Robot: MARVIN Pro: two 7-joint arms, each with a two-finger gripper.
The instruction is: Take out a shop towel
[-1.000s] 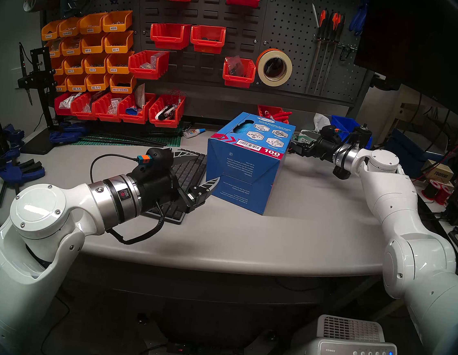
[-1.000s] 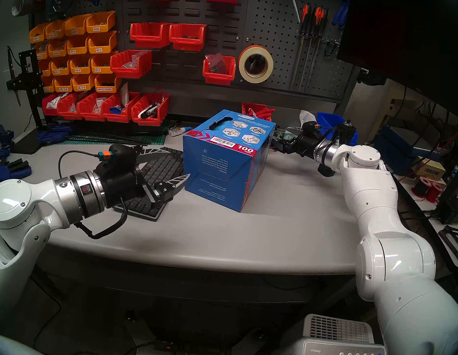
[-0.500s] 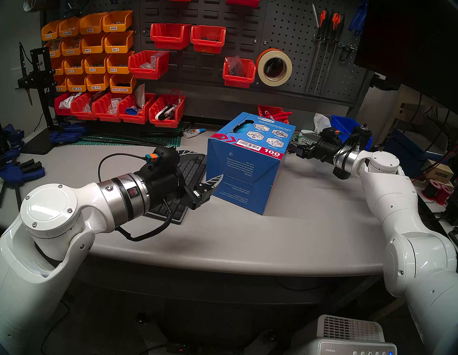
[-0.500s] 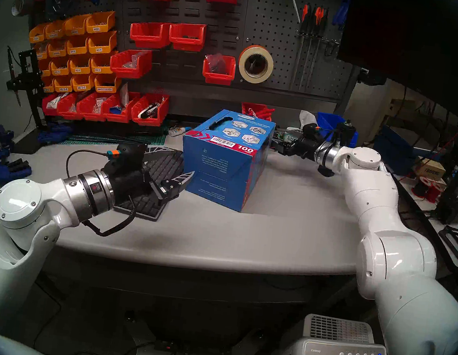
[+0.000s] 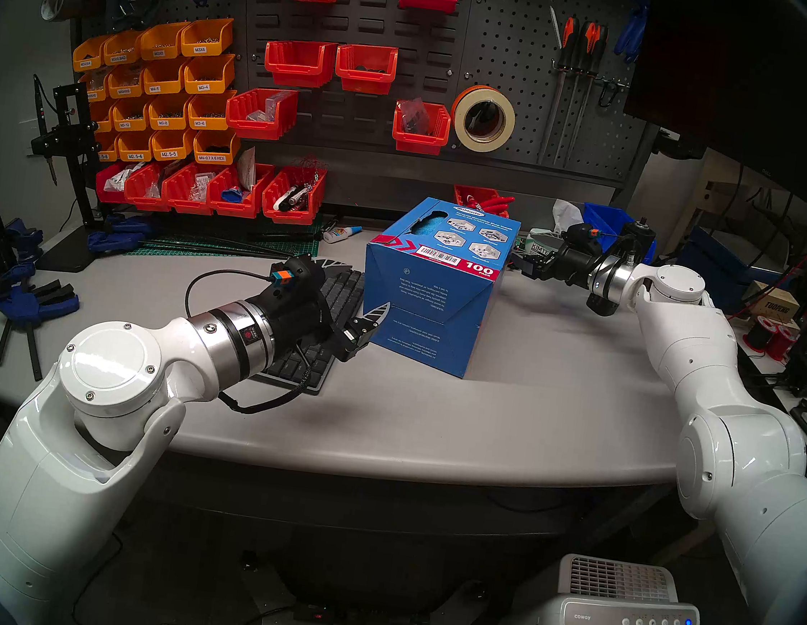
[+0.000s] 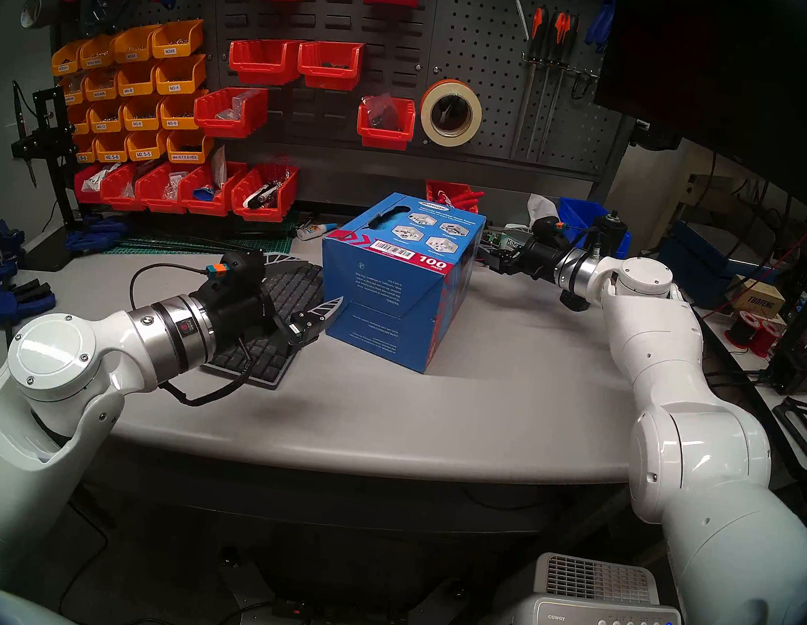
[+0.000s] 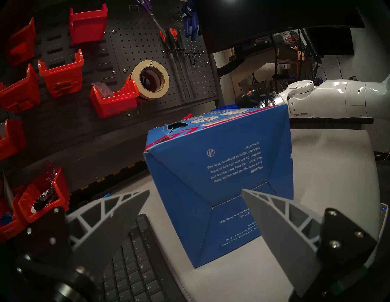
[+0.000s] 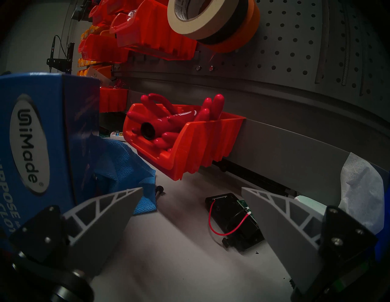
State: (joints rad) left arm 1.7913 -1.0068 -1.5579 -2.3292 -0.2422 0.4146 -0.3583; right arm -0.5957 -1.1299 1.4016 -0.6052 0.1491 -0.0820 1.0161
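Evidently limp and light, the bright-blue textured microfiber shop towel (image 8: 135,179) should bunch when pinched; its loose corner on the grey counter (image 8: 190,263) looks best to grab. It spills from the big blue cardboard box (image 8: 42,137), left of frame. Both the right gripper (image 8: 191,223) and left gripper (image 7: 195,227) gape wide, empty.
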